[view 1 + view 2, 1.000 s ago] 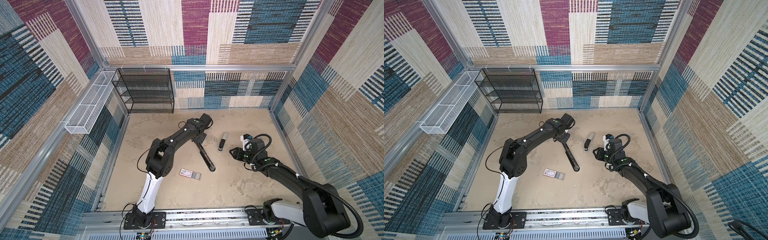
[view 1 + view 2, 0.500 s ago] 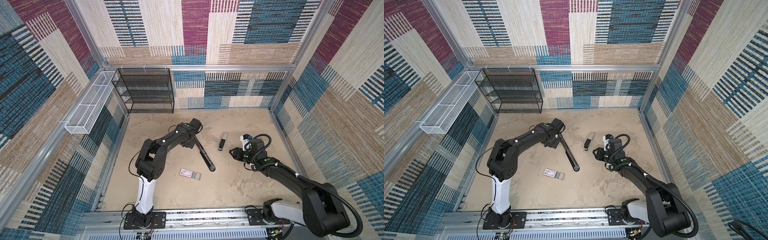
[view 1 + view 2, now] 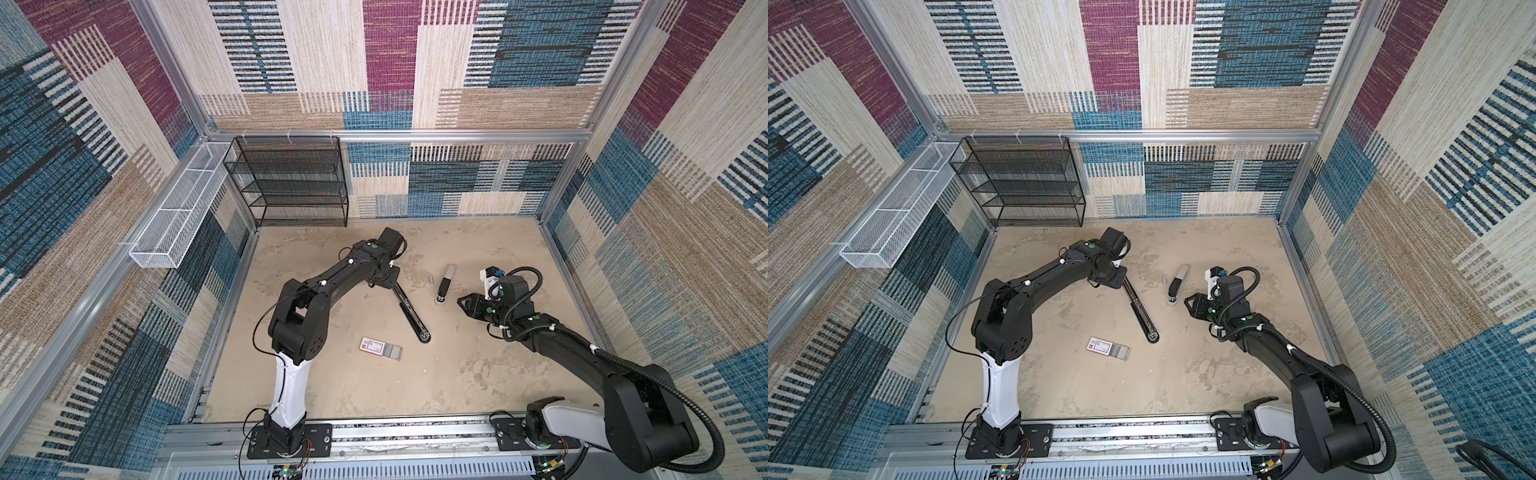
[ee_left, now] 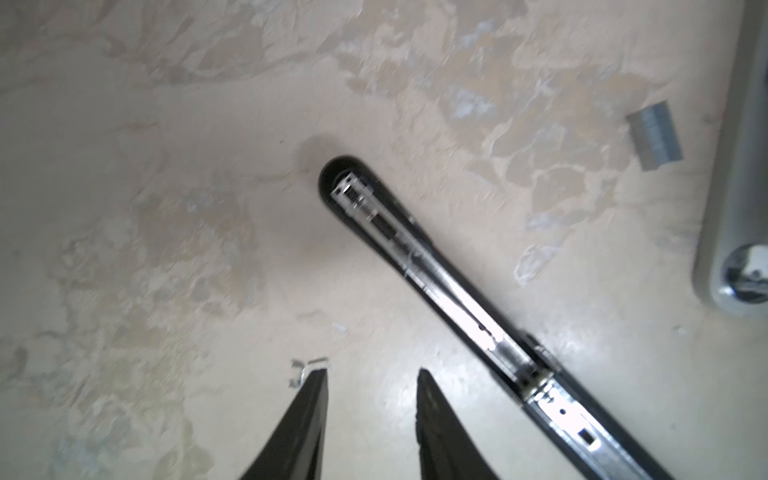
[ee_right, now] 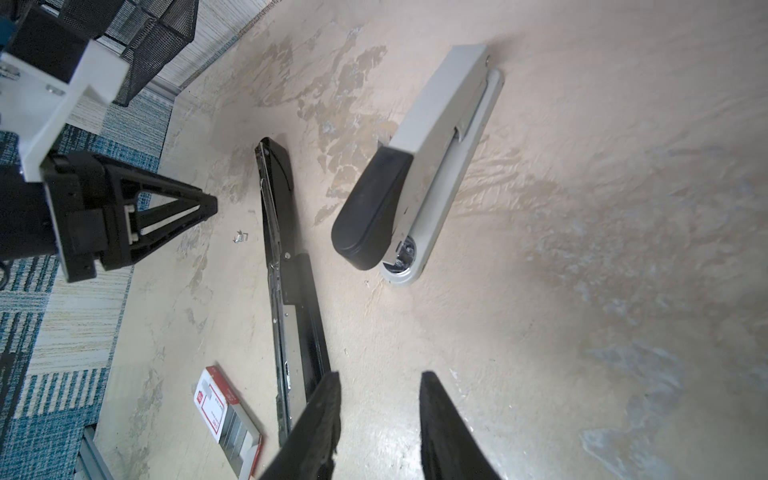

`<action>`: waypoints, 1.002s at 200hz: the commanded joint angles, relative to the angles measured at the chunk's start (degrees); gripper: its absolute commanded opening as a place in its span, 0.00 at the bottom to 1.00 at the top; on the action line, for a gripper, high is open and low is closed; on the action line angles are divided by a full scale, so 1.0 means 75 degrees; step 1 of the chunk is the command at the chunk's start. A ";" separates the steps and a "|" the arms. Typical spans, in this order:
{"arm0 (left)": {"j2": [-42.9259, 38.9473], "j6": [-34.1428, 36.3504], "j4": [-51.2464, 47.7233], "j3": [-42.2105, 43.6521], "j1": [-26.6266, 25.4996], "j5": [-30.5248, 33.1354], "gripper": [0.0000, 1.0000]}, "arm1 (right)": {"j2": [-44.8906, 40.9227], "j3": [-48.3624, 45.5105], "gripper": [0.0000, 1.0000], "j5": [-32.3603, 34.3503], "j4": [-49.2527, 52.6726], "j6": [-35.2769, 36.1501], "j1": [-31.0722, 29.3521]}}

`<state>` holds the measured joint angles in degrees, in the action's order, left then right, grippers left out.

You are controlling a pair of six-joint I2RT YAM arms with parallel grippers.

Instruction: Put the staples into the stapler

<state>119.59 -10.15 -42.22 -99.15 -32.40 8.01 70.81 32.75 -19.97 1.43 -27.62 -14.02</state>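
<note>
Left claw (image 4: pixel 372 374) spread, empty, near the long black metal stapler (image 3: pixel 409 309) lying mid-frame; right claw (image 5: pixel 380 376) likewise spread, empty.

left wrist view blurred, black stapler (image 4: pixel 457 299) runs off its edge and grey stapler (image 4: pixel 739 166) is cut to a sliver there, my left arm (image 3: pixel 336 272) covers the black stapler's far end in both top views, staples box (image 3: pixel 381 348) print too small to read

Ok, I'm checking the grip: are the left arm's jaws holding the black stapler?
No, the left jaws stand apart with nothing between them, beside the black stapler.
</note>
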 commanded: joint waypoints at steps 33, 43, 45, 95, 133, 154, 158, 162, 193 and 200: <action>0.1179 -0.0257 -0.0473 -0.1323 -0.0016 -0.0287 0.42 | -0.0165 -0.0037 0.36 0.0046 -0.0100 -0.0033 0.0003; 0.1359 -0.0280 -0.0656 -0.1543 -0.0027 -0.0098 0.42 | -0.0154 -0.0033 0.36 0.0059 -0.0083 -0.0012 0.0000; 0.1386 -0.0285 -0.0700 -0.1591 -0.0027 -0.0040 0.41 | -0.0149 -0.0031 0.36 0.0060 -0.0070 -0.0010 -0.0001; 0.1715 -0.0275 -0.1087 -0.1783 -0.0039 0.0259 0.16 | -0.0137 0.0015 0.36 0.0119 -0.0027 0.0067 0.0006; 0.1645 -0.0240 -0.1082 -0.1692 -0.0062 -0.0002 0.00 | -0.0033 0.0052 0.36 0.0093 -0.0066 0.0049 0.0006; 0.1400 -0.0212 -0.1079 -0.1610 -0.0062 -0.0025 0.00 | -0.0019 0.0063 0.36 0.0084 -0.0073 0.0038 0.0003; 0.1340 -0.0197 -0.1080 -0.1604 -0.0062 -0.0037 0.00 | -0.0026 0.0073 0.36 0.0091 -0.0074 0.0045 0.0006; 0.1286 -0.0180 -0.1080 -0.1593 -0.0062 -0.0037 0.00 | -0.0019 0.0074 0.36 0.0095 -0.0063 0.0049 0.0005; 0.0733 -0.0060 -0.1021 -0.1469 -0.0062 0.0057 0.00 | -0.0008 0.0088 0.36 0.0096 -0.0069 0.0046 0.0000; 0.0609 -0.0025 -0.0982 -0.1425 -0.0062 0.0025 0.00 | 0.0002 0.0086 0.36 0.0110 -0.0071 0.0043 0.0000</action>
<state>127.02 -11.55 -49.15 -110.61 -32.91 8.60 70.65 32.93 -19.51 1.30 -27.57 -14.02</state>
